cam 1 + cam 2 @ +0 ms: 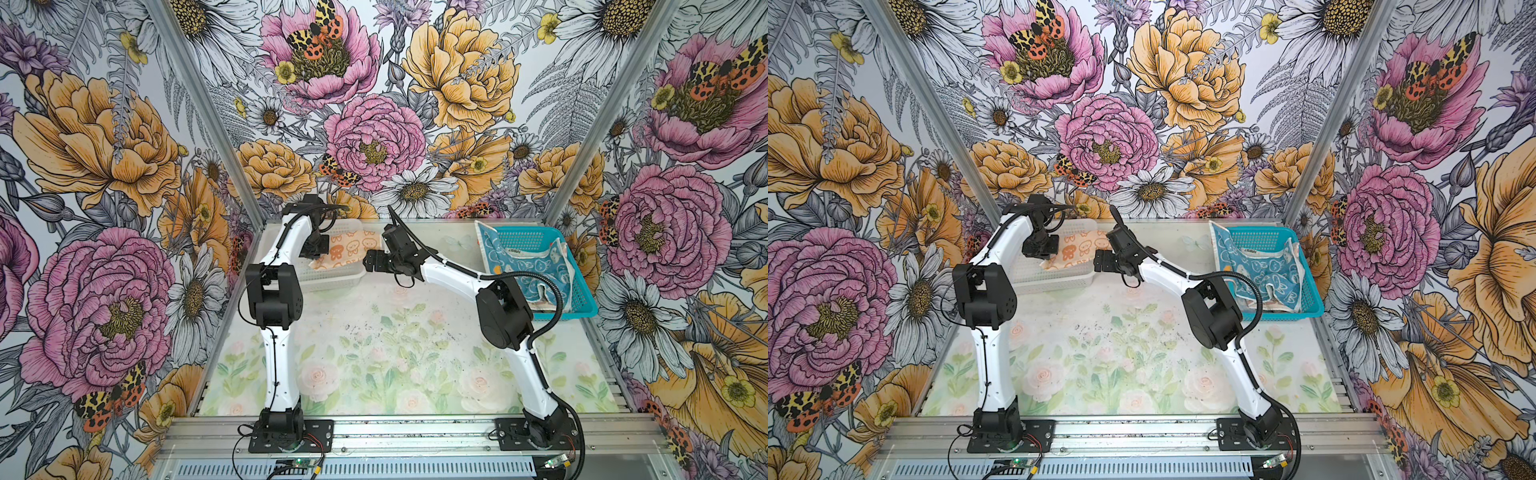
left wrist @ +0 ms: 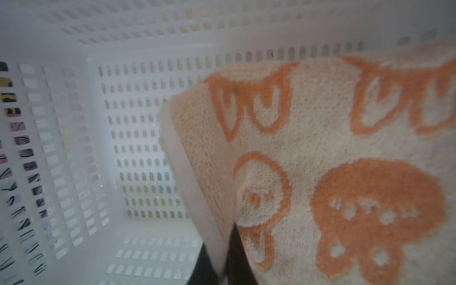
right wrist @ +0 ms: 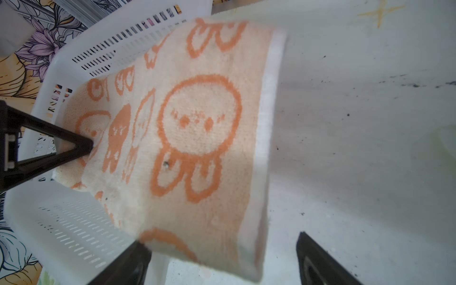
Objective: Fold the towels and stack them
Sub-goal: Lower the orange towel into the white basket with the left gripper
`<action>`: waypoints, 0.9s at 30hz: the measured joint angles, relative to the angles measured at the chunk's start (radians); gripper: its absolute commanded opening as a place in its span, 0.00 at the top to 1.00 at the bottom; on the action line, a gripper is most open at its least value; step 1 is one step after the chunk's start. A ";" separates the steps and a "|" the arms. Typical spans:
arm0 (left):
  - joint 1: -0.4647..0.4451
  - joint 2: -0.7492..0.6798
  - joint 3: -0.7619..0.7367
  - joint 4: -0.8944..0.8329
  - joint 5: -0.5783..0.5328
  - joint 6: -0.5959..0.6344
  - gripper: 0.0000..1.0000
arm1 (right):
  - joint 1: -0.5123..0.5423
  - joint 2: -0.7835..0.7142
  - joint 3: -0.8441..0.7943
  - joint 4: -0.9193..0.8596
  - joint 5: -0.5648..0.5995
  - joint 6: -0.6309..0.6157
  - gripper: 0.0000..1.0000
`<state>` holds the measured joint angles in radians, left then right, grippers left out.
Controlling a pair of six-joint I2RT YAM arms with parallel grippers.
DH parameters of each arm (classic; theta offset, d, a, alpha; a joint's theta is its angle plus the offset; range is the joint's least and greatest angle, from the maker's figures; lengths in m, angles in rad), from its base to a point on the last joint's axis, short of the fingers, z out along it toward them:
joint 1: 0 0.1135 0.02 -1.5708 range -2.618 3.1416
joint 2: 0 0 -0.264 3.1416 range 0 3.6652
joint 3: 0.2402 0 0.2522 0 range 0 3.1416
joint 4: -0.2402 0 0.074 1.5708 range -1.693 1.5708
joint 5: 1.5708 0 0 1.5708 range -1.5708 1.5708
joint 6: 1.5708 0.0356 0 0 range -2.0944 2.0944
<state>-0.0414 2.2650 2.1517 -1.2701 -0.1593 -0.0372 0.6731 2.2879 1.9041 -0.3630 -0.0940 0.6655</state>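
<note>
Left end effector [image 1: 313,253] is seen inside the white perforated basket [image 1: 332,279] at the far left of the tabletop [image 1: 395,353], clamped shut on the orange bunny-print towel [image 1: 349,249]. In the left wrist view the towel's white hem is pinched between the dark fingers [image 2: 239,259], and the cloth [image 2: 320,160] fills that view beside the basket wall [image 2: 138,123]. In the right wrist view the same closed fingertips [image 3: 86,148] are seen biting a bunched fold of the towel [image 3: 202,128], which is stretched from inside the basket [image 3: 61,222] out over its rim. Right end effector [image 3: 222,239] is held with jaws wide apart at the towel's other end; that hemmed end hangs between the two jaws, and contact cannot be told. In both top views the right end effector [image 1: 1100,262] is placed just beside the basket's right side. A blue bunny-print towel [image 1: 528,266] is left crumpled in the teal basket [image 1: 582,309] at the far right, draped over its left rim, well apart from both arms.
</note>
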 measured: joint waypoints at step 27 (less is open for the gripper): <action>0.054 0.135 -0.013 0.000 -0.254 0.064 1.00 | 0.000 0.000 -0.009 0.010 0.004 0.004 0.08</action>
<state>0.0128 2.4001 2.1387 -1.2705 -0.4133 0.0269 0.6731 2.2879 1.8950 -0.3531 -0.0902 0.6697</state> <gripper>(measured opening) 0.071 0.920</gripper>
